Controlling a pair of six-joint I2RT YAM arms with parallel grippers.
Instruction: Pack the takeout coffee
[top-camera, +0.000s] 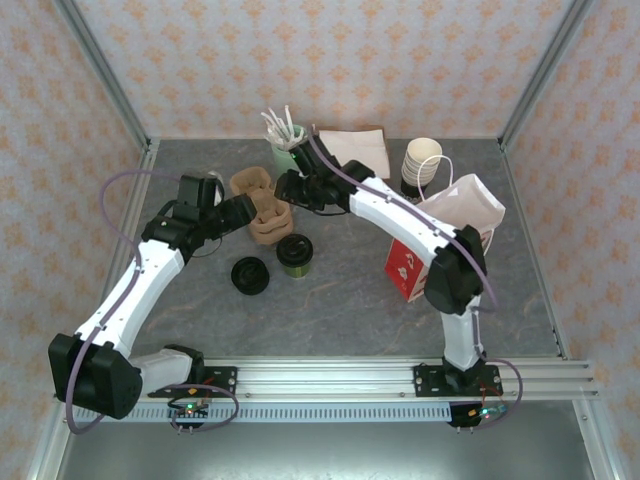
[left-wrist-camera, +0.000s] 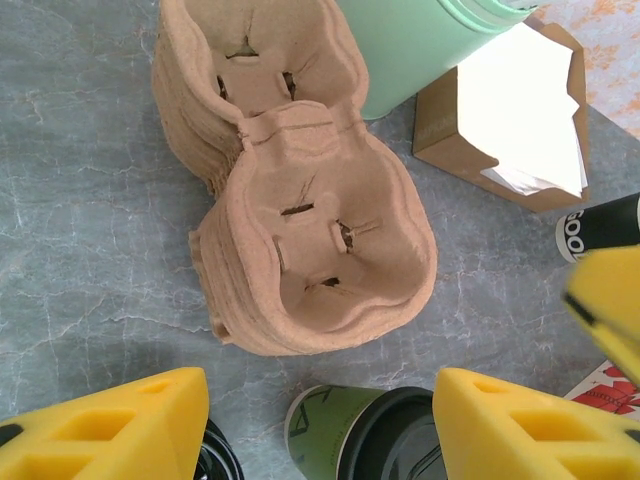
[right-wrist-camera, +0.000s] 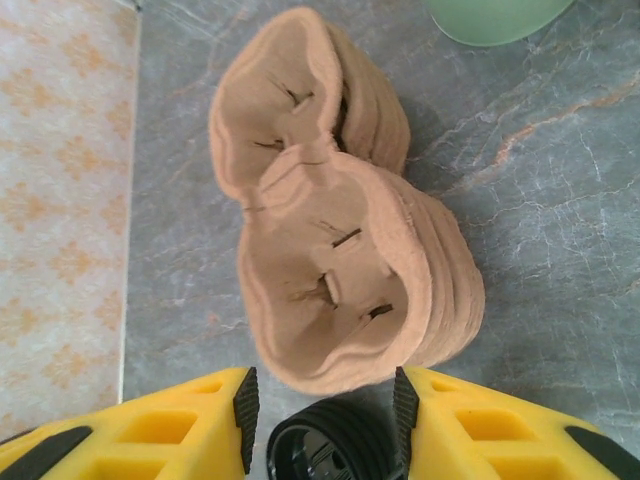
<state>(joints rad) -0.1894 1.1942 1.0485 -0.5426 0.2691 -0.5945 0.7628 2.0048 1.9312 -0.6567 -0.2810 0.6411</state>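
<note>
Nothing is packed yet, we judge: the small dark olive-green paper cup (top-camera: 295, 255) stands on the grey surface (top-camera: 350, 300), at five o'clock from the stacked brown pulp carriers (top-camera: 264, 208). The left tool (top-camera: 238, 212) and right tool (top-camera: 290, 188) gape empty beside that stack.

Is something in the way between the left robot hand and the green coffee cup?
Nothing visible. The coffee cup stands on bare table close to the left gripper. The stack of cardboard cup holders sits next to them, not between.
</note>
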